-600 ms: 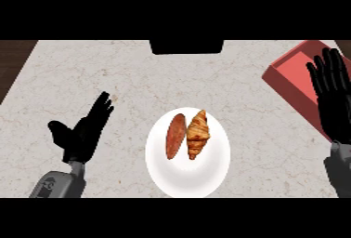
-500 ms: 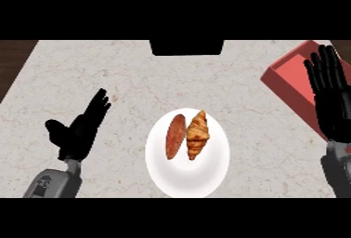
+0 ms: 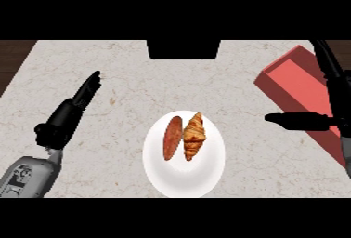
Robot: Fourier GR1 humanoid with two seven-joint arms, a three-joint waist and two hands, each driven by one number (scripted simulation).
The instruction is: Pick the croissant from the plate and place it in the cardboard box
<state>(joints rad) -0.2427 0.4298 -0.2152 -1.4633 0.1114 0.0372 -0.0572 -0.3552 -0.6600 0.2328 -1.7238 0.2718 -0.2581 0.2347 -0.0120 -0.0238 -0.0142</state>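
on the plate (image 3: 184, 179): croissant (image 3: 194, 135) beside a reddish-brown pastry (image 3: 172, 138)
at right: red cardboard box (image 3: 302, 88)
left hand (image 3: 68, 116): fingers straight, holding nothing
right hand (image 3: 328, 109): over the box, fingers extended, holding nothing

croissant (image 3: 194, 135) on white plate (image 3: 184, 181), red box (image 3: 302, 88) right, both hands open
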